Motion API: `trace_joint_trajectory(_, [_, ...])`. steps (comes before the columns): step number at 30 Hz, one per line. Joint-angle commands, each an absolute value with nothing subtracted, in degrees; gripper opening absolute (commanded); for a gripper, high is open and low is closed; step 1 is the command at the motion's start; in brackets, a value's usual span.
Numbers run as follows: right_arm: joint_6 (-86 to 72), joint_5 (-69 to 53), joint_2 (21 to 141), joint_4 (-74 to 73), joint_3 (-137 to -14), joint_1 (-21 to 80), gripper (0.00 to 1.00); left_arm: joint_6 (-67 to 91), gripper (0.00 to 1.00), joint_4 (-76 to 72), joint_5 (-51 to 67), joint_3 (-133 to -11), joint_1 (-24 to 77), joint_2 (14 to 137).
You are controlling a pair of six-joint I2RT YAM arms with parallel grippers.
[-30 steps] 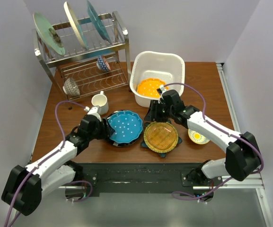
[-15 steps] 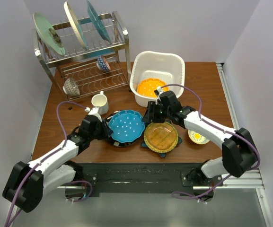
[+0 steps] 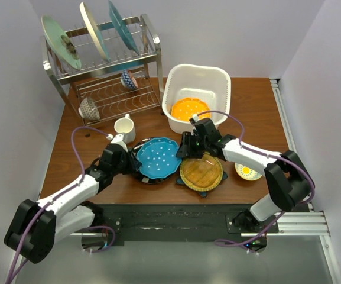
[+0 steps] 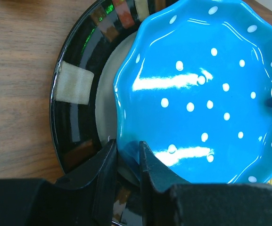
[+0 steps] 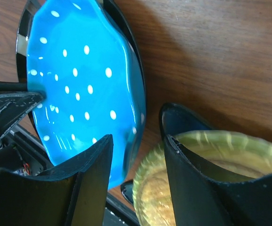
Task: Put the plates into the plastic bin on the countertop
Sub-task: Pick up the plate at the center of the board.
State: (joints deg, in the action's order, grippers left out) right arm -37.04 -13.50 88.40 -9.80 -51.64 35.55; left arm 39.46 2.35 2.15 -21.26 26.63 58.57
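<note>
The blue dotted plate (image 3: 157, 158) lies tilted on the black-rimmed cream plate (image 4: 74, 117) at front centre. My left gripper (image 3: 132, 160) is shut on the blue plate's left rim (image 4: 127, 146). My right gripper (image 3: 185, 151) is open, its jaws (image 5: 138, 127) straddling the blue plate's right edge (image 5: 79, 80), one finger over the amber round plate (image 3: 201, 170). The amber plate rests on a dark blue star-shaped plate (image 3: 203, 190). The white plastic bin (image 3: 197, 67) stands behind and holds the orange dotted plate (image 3: 188, 109).
A steel wire dish rack (image 3: 108, 71) with three upright plates and two bowls stands at the back left. A white mug (image 3: 124, 127) sits just behind my left gripper. A small yellow-centred bowl (image 3: 247, 171) sits to the right of the amber plate.
My right gripper has come down to the blue plate's right edge. My left gripper has closed on the plate's left rim.
</note>
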Motion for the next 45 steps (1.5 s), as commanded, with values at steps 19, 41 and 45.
trace_joint_trajectory(19, [-40.9, -19.1, 86.9, -0.2, -47.8, 35.9, 0.49, 38.6, 0.22, -6.2, 10.5, -20.2, 26.9, 59.9])
trace_joint_trajectory(41, [-40.2, -16.0, 81.6, -4.4, -48.3, 35.9, 0.00, 36.8, 0.59, -1.7, 8.4, -21.2, 26.9, 55.6])
trace_joint_trajectory(45, [-40.1, -15.6, 80.3, -4.9, -48.3, 35.8, 0.00, 36.3, 0.74, -0.4, 7.7, -21.7, 26.9, 54.6])
